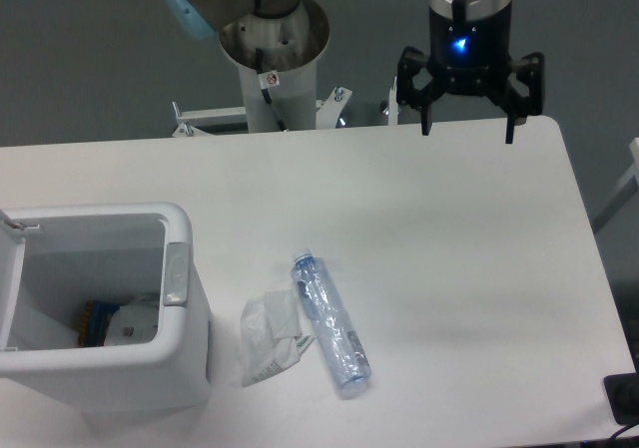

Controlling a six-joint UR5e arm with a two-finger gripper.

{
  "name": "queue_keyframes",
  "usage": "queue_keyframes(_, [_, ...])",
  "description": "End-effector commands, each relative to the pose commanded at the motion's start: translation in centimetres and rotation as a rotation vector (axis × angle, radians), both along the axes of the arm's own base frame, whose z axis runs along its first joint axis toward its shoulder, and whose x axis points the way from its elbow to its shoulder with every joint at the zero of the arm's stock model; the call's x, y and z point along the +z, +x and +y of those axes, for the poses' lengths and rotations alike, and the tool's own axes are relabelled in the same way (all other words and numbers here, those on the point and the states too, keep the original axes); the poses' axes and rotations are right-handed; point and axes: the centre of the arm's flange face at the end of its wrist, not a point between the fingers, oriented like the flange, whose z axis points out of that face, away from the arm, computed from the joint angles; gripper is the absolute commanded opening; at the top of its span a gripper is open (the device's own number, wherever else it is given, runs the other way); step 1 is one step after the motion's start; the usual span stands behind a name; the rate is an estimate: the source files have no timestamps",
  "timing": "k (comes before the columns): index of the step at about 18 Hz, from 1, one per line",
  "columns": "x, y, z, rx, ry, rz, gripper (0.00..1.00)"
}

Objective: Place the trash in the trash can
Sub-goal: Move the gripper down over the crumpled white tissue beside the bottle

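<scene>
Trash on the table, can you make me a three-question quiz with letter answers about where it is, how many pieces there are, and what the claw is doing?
1. Where does the bottle lie?
A. inside the trash can
B. on the table, right of the wrapper
C. in the claw

2. How many trash pieces lie on the table?
A. two
B. four
C. none

3. How is the claw?
A. shut on the bottle
B. shut on the wrapper
C. open, holding nothing

Answers:
1 B, it lies on the table beside the wrapper, outside the trash can.
2 A, only the bottle and the wrapper.
3 C, the claw hangs over the far table edge, fingers spread.
</scene>
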Motion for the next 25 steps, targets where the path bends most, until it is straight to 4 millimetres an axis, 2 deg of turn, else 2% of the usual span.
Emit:
queue_keyframes(4, [-1.6, 0.5, 0.7, -0.011, 0.015, 0.023, 1.00])
queue_keyframes(7, [-4.1, 2.6, 3.0, -0.063, 0.040, 0.067, 1.00])
queue_keyframes(9, [-6.0, 3.9, 4.0, -0.026, 0.062, 0.049, 1.00])
queue_keyframes(11, [-7.5, 5.9, 7.2, 0.037, 0.118, 0.039, 1.00])
queue_keyframes(13, [-10.2, 7.3, 10.0, 0.088, 0.136, 0.000, 1.00])
queue_keyframes(17, [-14.0, 11.4, 13.8, 0.056, 0.106, -0.071, 1.00])
queue_keyframes(19, [-16.8, 12.4, 14.5, 0.039, 0.066, -0.105, 1.00])
queue_keyframes(21, [-18.8, 13.2, 15.0, 0.021, 0.042, -0.124, 1.00])
queue_keyframes(23, [-20.5, 14.0, 14.8, 0.004, 0.021, -0.141, 1.00])
queue_keyframes(25, [-23.2, 15.0, 14.7, -0.050, 0.036, -0.178, 1.00])
